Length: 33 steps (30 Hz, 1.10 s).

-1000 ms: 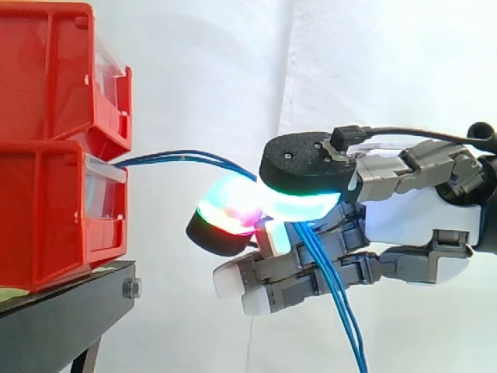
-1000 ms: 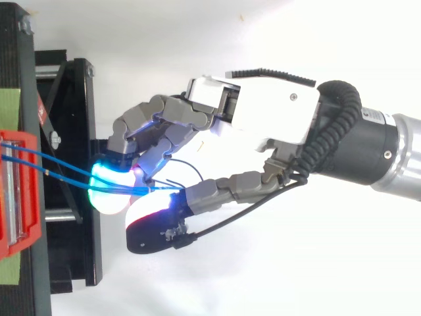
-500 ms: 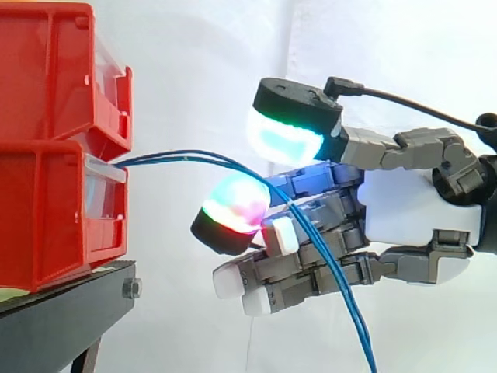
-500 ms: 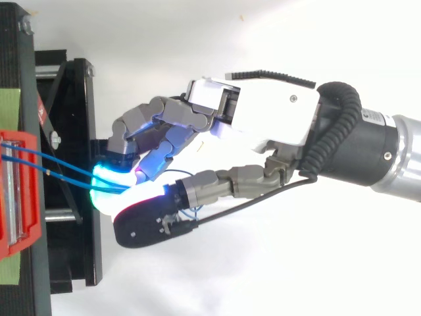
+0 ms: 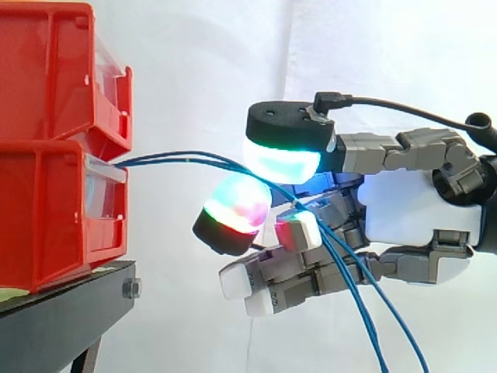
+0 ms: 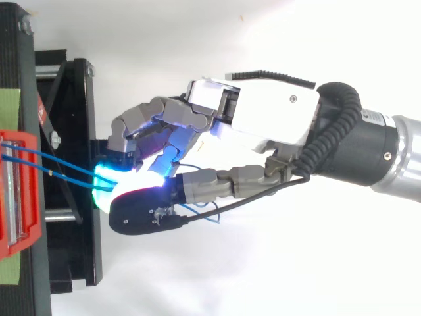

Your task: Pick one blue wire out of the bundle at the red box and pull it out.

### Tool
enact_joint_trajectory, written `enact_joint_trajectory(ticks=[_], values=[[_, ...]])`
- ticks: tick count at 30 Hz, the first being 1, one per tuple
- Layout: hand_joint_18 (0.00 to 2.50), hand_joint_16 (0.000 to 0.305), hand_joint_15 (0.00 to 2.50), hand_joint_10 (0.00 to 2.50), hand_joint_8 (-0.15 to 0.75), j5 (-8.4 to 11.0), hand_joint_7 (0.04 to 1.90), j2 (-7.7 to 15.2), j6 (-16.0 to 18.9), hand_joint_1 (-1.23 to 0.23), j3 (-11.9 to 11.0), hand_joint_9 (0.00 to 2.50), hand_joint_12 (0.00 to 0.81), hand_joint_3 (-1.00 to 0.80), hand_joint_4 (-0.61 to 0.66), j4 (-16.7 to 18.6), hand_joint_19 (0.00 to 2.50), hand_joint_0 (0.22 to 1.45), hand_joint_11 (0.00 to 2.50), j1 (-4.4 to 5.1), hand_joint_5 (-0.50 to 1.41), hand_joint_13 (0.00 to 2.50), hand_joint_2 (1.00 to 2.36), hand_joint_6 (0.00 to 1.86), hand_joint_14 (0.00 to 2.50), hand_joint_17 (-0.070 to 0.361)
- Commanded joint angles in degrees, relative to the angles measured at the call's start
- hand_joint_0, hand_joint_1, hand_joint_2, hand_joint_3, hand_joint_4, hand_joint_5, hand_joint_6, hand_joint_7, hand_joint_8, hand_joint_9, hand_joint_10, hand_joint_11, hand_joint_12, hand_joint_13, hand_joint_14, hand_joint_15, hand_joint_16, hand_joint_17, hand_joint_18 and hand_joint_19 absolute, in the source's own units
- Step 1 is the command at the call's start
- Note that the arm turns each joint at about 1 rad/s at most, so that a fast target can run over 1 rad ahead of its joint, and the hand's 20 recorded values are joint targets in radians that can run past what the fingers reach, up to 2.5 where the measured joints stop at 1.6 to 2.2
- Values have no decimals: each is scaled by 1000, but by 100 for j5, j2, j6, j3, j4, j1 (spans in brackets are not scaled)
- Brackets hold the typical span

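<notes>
Side view, 9 o'clock: two red bins are stacked on a black stand [image 5: 54,318]. The lower bin is the red box [image 5: 46,217]. The blue wires [image 5: 186,158] leave its clear front lip as two strands lying close together. They run toward 3 o'clock in a shallow arch, hanging free in the air and touching nothing. Near the centre of the view they enter the front of the robot hand [image 5: 404,210]. Past it they drop toward 5 o'clock and splay into two separate strands that run off the bottom edge.

Top view: the same strands cross above the stand from the red box toward 3 o'clock. They meet the front of the robot hand there, and a small slack loop shows at 6 o'clock of its palm.

Robot hand state: the wires pass through it, but I cannot tell whether it is clamped on them or only loosely closed around them.

Judgement: the step in hand is selecting and securing the wire. The pull looks not yet begun, since the span to the box is arched rather than taut. The next move calls for separating one strand from its neighbour and getting a firm hold on it alone. Then it should be drawn straight away from the box, toward 3 o'clock. The risks are that both strands come out together or that the wire slips.
</notes>
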State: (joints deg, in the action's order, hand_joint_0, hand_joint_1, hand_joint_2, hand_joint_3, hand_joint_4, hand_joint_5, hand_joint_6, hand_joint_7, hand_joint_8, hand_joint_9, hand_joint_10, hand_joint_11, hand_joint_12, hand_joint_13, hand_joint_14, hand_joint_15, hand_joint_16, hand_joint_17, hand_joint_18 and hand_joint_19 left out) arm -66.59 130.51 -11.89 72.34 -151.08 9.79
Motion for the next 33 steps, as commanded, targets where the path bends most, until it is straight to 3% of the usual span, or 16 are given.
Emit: enact_joint_trajectory(ticks=[1,9,33], values=[[443,65,468,32,305,-3,982,1,2,-736,-1,1230,408,-119,268,0,499,589,827,5,-91,754,1019,771,19,145],[431,61,465,33,314,-3,1116,1,2,-861,-1,1226,393,-159,375,0,466,592,833,-4,-80,744,1021,712,22,138],[352,65,441,33,325,-3,1167,1,11,-935,-1,1137,388,-232,379,0,369,615,775,-4,-85,689,1018,692,20,145]])
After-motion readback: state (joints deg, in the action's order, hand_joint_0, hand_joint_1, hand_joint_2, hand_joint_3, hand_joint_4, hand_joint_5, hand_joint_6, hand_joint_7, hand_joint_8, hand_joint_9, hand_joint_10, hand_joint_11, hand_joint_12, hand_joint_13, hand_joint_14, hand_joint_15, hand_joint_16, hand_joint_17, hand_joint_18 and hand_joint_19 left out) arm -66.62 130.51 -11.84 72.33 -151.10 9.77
